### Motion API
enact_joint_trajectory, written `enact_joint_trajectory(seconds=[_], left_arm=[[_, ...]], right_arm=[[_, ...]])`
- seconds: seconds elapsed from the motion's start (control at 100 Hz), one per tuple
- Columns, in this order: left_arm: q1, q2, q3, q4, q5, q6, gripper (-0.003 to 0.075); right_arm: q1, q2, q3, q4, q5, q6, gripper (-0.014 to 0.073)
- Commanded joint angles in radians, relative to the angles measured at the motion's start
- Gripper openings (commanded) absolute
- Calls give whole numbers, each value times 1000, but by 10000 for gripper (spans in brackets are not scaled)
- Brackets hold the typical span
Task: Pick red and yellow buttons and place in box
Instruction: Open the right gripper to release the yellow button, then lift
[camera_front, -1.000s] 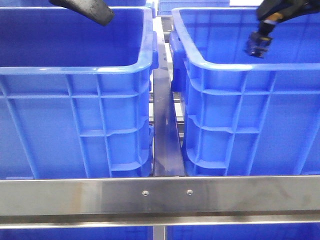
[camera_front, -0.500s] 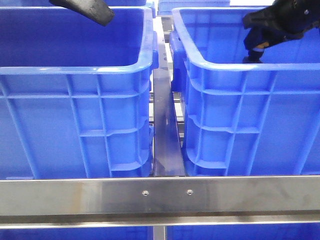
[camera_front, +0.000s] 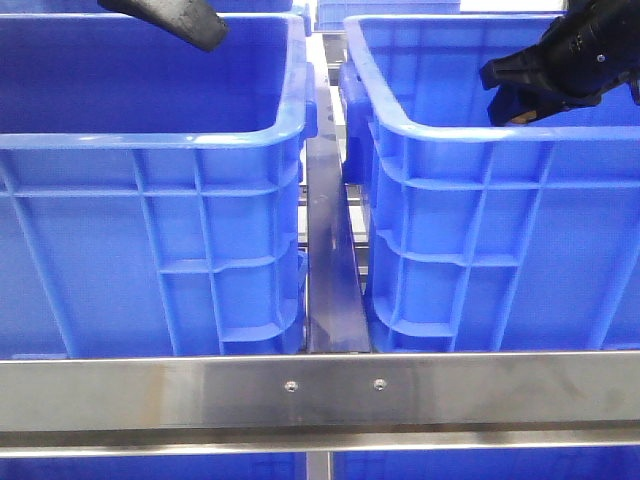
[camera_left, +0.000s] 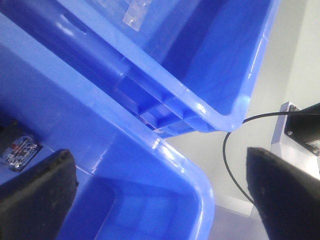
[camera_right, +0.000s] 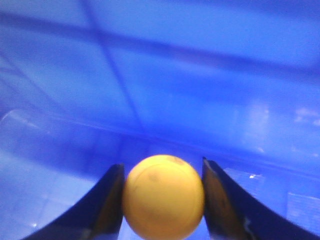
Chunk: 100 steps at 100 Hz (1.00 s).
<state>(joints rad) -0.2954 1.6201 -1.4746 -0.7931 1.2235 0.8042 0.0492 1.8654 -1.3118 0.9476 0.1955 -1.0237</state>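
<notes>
My right gripper (camera_right: 163, 172) is shut on the yellow button (camera_right: 163, 196), a round yellow-orange cap held between both dark fingers. In the front view the right gripper (camera_front: 497, 92) is inside the right blue crate (camera_front: 470, 135), near its front rim, pointing left. My left gripper (camera_left: 160, 155) is open and empty, its fingers wide apart above the far corner of the left blue crate (camera_front: 150, 140). In the front view only one left finger (camera_front: 190, 22) shows, at the top left. The red button is not in view.
A steel rail (camera_front: 330, 260) runs between the two crates and a steel crossbar (camera_front: 320, 390) runs along the front. More blue crates (camera_left: 200, 60) stand behind. A black cable (camera_left: 230, 160) hangs past the left crate's corner.
My right gripper has moved down into the right crate near the rim. The arm has come further into view. The left arm has not moved.
</notes>
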Motion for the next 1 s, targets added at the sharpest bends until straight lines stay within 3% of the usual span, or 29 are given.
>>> enact_joint_trajectory(seconds=[0.0,0.11,0.23,0.56,0.78,0.9,0.99], left_arm=[[4,-46,-33,-63,40,-8,638],[4,-46,-33,-63,40,-8,638],[4,-46,-33,-63,40,-8,638],[4,-46,-33,-63,40,-8,638],[4,-46,-33,-63,40,-8,638],[4,-46,-33,-63,40,-8,638],[4,-46,-33,-63,40,-8,638]], right_arm=[[-4,-51,-35,18,-47,-11,269],[-4,-49,-35,19,-48,-11,469],[-4,-49,-35,20,-50,-11,557],[-4,-94,-22,43,-11,-11,558],[-4,-222,110,102,-26,-11,545],[-4,-327,183,115,5,-10,475],[-4,-404,220,124,71,-10,346]])
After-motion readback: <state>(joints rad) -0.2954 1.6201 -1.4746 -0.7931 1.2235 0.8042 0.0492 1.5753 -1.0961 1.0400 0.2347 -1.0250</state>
